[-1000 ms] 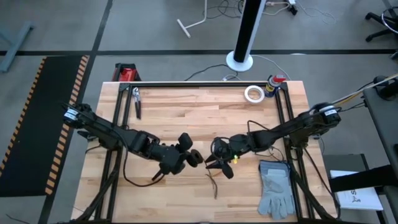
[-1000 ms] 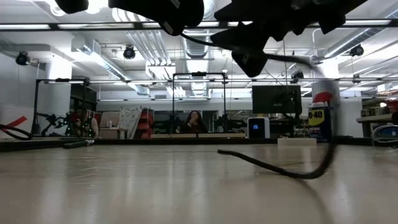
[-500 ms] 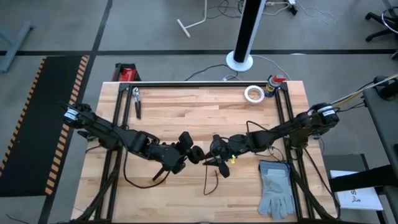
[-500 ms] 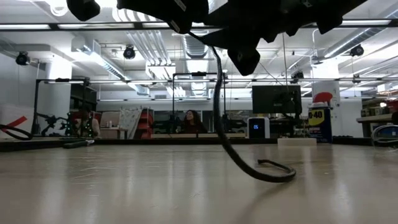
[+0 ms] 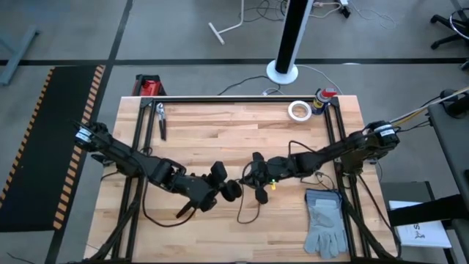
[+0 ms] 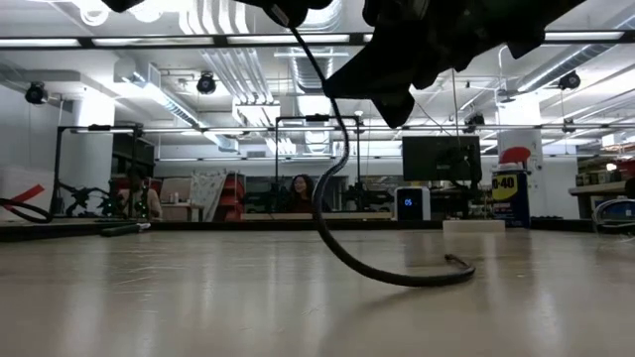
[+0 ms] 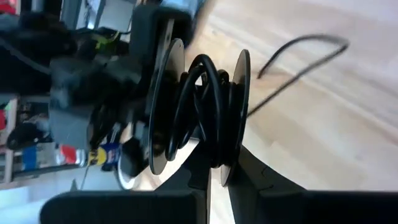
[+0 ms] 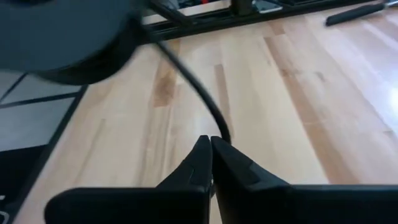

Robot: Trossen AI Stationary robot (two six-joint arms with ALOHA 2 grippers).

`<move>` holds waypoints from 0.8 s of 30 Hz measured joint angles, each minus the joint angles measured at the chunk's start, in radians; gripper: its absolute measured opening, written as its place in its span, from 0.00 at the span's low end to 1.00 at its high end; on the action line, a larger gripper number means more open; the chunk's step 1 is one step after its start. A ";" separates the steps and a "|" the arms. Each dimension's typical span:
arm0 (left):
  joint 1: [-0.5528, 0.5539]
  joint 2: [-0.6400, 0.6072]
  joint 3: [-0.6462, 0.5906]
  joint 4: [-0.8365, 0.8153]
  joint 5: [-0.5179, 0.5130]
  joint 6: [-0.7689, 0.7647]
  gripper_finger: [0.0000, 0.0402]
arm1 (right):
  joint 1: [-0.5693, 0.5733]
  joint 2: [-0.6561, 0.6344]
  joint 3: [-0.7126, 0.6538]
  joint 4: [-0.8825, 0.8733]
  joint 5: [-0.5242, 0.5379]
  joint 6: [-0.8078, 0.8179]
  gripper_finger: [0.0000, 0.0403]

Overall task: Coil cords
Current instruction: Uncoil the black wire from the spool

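Mid-table, left jaws holding spool of cord, right jaws pinching cord, tail trailing.

1 cord, 1 glove, 1 tape roll, 1 pliers.

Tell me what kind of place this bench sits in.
Probably a robotics lab or workshop: a butcher-block table in a black frame, pliers, a WD-40 can, and a large hall with exposed ceiling ducts.
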 joint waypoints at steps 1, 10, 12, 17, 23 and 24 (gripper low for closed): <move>-0.002 0.000 0.000 0.000 0.019 -0.006 0.05 | -0.005 -0.001 0.000 0.000 0.002 -0.005 0.00; -0.005 0.000 -0.004 -0.004 0.102 -0.063 0.04 | -0.024 -0.046 -0.001 -0.019 0.090 -0.075 0.00; -0.005 0.000 -0.007 -0.006 0.102 -0.063 0.04 | -0.023 -0.067 -0.001 -0.021 0.072 -0.092 0.00; -0.005 0.000 -0.008 -0.026 0.091 -0.086 0.04 | -0.016 -0.148 -0.001 -0.113 0.019 -0.114 0.01; 0.002 0.000 -0.008 -0.082 0.083 -0.224 0.04 | 0.063 -0.195 0.002 -0.153 0.065 -0.149 0.10; 0.005 0.000 -0.008 -0.086 0.083 -0.251 0.04 | 0.081 -0.193 0.009 -0.185 0.106 -0.155 0.12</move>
